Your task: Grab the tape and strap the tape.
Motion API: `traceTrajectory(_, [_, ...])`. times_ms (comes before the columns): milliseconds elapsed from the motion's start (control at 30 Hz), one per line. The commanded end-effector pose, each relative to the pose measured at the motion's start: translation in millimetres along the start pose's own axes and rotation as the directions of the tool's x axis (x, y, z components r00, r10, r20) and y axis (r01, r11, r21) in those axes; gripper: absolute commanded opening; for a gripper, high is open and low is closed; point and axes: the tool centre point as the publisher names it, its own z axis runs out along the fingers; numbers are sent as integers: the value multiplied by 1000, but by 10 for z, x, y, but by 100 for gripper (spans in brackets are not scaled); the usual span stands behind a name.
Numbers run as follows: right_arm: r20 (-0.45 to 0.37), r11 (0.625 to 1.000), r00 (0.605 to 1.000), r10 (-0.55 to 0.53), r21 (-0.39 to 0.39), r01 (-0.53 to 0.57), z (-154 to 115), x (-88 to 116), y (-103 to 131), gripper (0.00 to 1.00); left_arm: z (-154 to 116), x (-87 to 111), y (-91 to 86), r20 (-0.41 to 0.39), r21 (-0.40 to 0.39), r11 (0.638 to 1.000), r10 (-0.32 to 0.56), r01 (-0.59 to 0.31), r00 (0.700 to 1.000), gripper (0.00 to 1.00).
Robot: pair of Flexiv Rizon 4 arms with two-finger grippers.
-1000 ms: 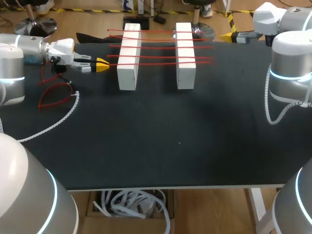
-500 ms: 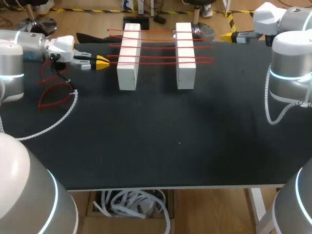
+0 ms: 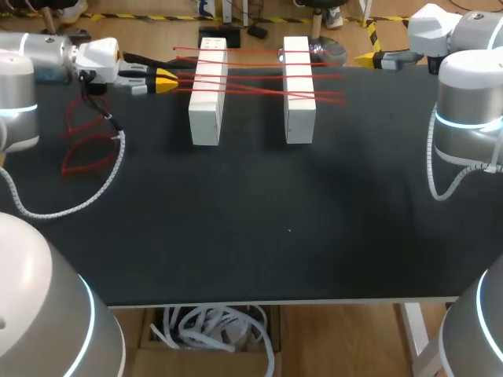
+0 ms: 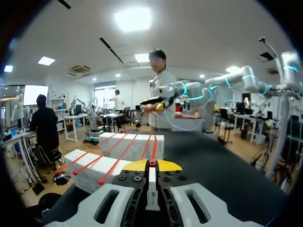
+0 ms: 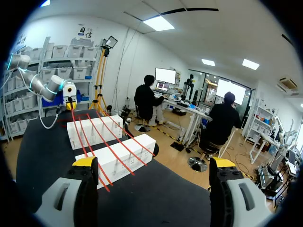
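Note:
Two white blocks, the left one and the right one, lie side by side at the far middle of the black table, with several red straps stretched across both. My left gripper is just left of the left block, shut on the end of one red strap that runs slantwise over both blocks. In the left wrist view that strap leads ahead from the shut yellow tips of my left gripper. My right gripper hangs open at the far right edge, its fingers wide apart and nothing between them.
Loose red strap loops lie on the table's left side under my left arm's white coiled cable. A dark flat object sits at the far edge behind the left gripper. The black table stretches in front of the blocks.
My left gripper has risen with the strap end in it. That strap, straight across the blocks before, now lies slanted.

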Motion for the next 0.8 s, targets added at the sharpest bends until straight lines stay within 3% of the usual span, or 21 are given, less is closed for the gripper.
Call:
traceTrajectory(33, [-1, 1000, 1000, 0, 3, 0, 1, -2, 4, 100, 2, 87, -159, 4, -1, 1000, 14, -14, 1000, 0])
traceTrajectory(300, [-1, 1000, 1000, 0, 3, 0, 1, -2, 4, 100, -8, 79, -316, -17, -3, 1000, 9, -9, 1000, 0])
traceTrajectory(633, [-1, 1000, 1000, 0, 3, 0, 1, -2, 4, 100, -1, 32, -731, -61, 133, 990, -39, 47, 997, 0])
traceTrajectory(800, [-1, 1000, 1000, 0, 3, 0, 1, -2, 4, 100, 21, 15, -856, -66, 137, 989, -46, 55, 997, 0])
